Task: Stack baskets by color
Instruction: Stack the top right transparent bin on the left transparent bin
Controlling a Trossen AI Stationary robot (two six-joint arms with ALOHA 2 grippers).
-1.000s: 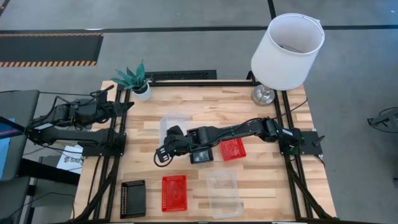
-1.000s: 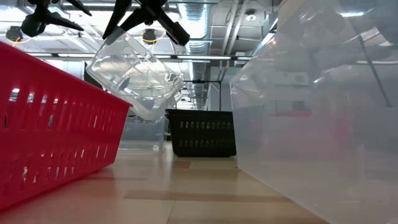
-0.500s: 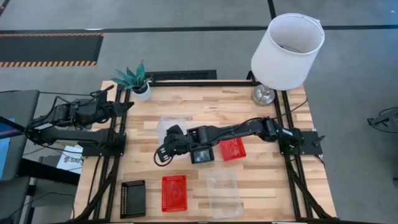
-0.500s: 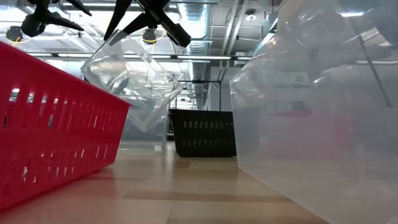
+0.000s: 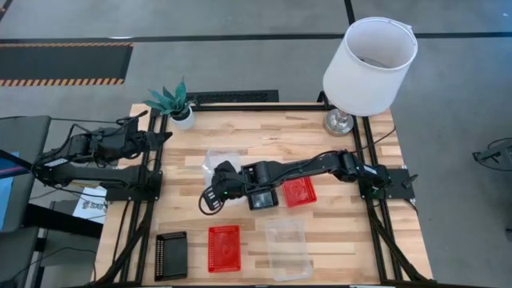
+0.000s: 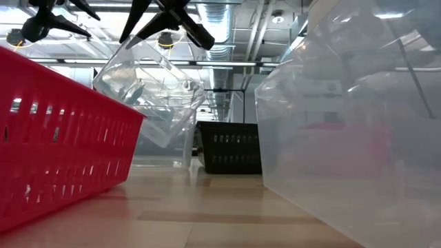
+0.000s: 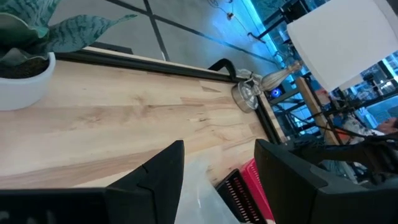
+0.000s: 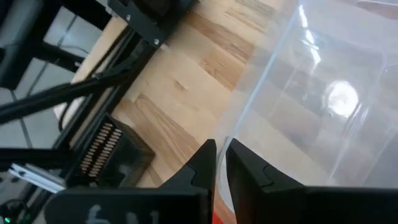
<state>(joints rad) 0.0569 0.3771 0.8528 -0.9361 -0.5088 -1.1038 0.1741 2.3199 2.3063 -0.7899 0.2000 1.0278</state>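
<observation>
A clear basket (image 6: 148, 96) hangs tilted under my right gripper (image 8: 219, 152), which is shut on its rim over the middle of the table (image 5: 218, 172). Beside the right arm a red basket (image 5: 301, 192) lies flat on the wood. Along the near edge stand a black basket (image 5: 170, 254), a second red basket (image 5: 224, 247) and a second clear basket (image 5: 288, 248). My left gripper (image 7: 217, 168) waits open at the table's left edge (image 5: 156, 136), holding nothing. My right gripper pinches the clear basket's wall at its upper rim (image 8: 231, 134) between its two fingers. The fingers (image 6: 169, 17) slant down from the table's right side. The basket hangs tilted below them, and I cannot tell whether its low corner (image 6: 157, 140) touches the table.
A white lamp (image 5: 370, 64) stands at the far right corner and a potted plant (image 5: 174, 102) at the far left. Bare wood (image 5: 264, 132) lies across the far middle. In the low view a black basket (image 6: 231, 148) shows behind the held one.
In the low view the clear basket has sunk a little and swung in the hold, so its low corner hangs nearer the table than a second ago. My right arm has stayed over the same spot.
</observation>
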